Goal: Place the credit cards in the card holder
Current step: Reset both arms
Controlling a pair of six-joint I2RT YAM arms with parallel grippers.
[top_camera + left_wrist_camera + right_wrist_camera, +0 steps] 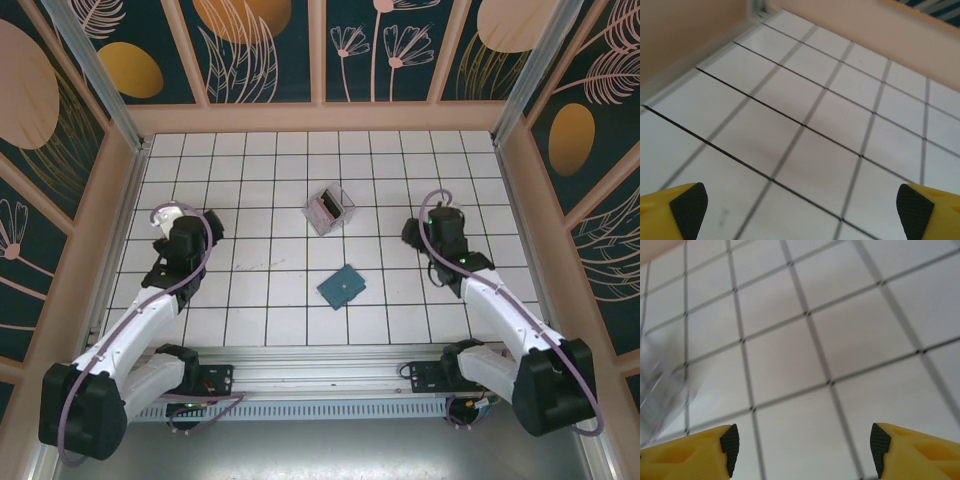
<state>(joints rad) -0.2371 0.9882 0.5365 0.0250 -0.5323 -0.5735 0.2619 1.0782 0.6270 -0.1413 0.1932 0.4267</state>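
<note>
One card holder (pixel 341 287) between left end effector (pixel 800 206), right end effector (pixel 803 446); touching neither.

So here's how your table (pixel 260 190) is laid out; the card holder (pixel 341 288) lies flat around the middle, a bit nearer the arm bases than the far wall; behind it and slightly left, not touching it, sits the small box (pixel 330 210), tilted, with the credit cards (pixel 322 209) inside it as far as you can tell; your left gripper (pixel 166 217) is out on the left side, well apart from both, with bare tiles under it and the far-left corner of the walls (pixel 752 10) ahead; your right gripper (pixel 412 234) is to the right of the box and behind-right of the card holder, with the box's edge just off to its left.
</note>
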